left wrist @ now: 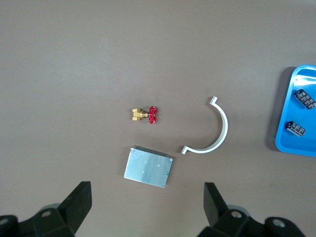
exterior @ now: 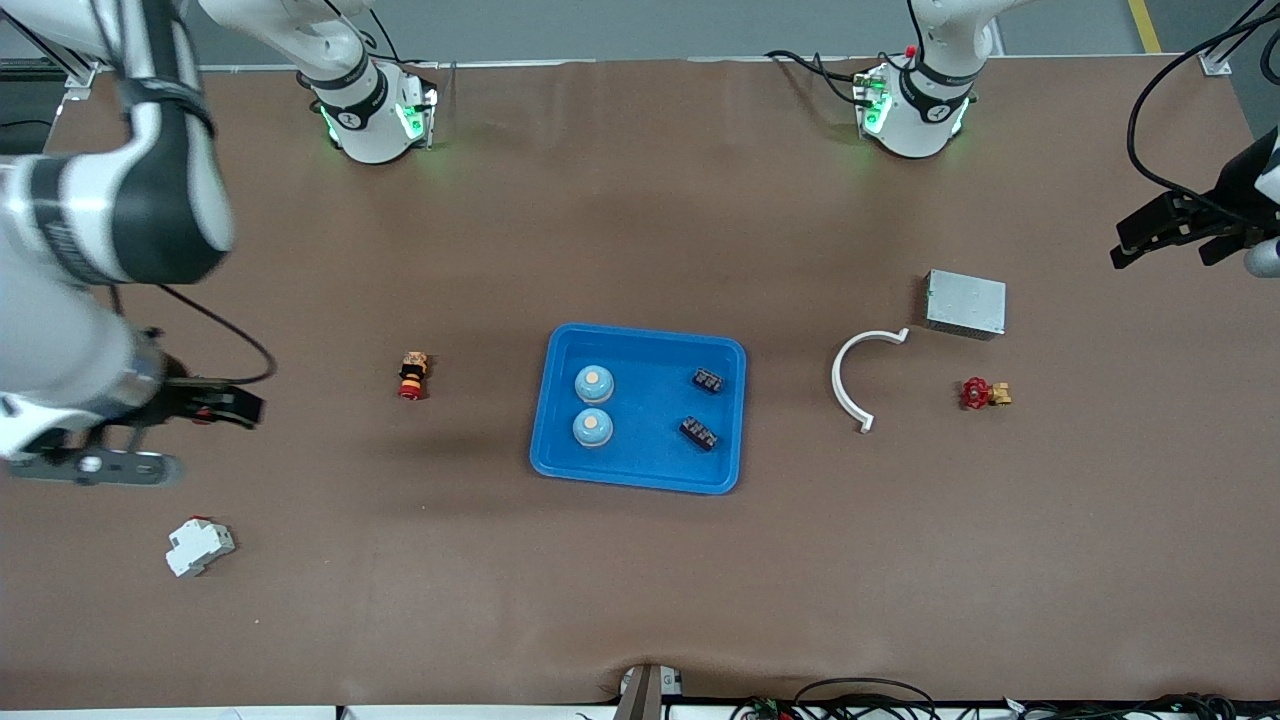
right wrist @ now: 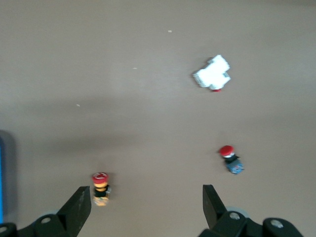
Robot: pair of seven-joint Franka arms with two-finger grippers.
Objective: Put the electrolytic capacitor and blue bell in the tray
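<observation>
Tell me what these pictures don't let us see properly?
- Front view: the right gripper is half hidden under its own arm, which also covers a small red-capped part seen only by the right wrist.
- Front view: the left gripper is cut off by the picture's edge.
- Right wrist view: the tray is only a blurred blue sliver.
- The capacitors show no legible markings.

From my right wrist camera I see the right gripper (right wrist: 146, 205) with its fingers (right wrist: 79, 205) spread wide above bare brown table (right wrist: 148, 98). A red-capped push button (right wrist: 100, 188) stands just beside one finger. A second red-capped button (right wrist: 230, 159) and a white breaker (right wrist: 212, 73) lie well apart from the first button.
</observation>
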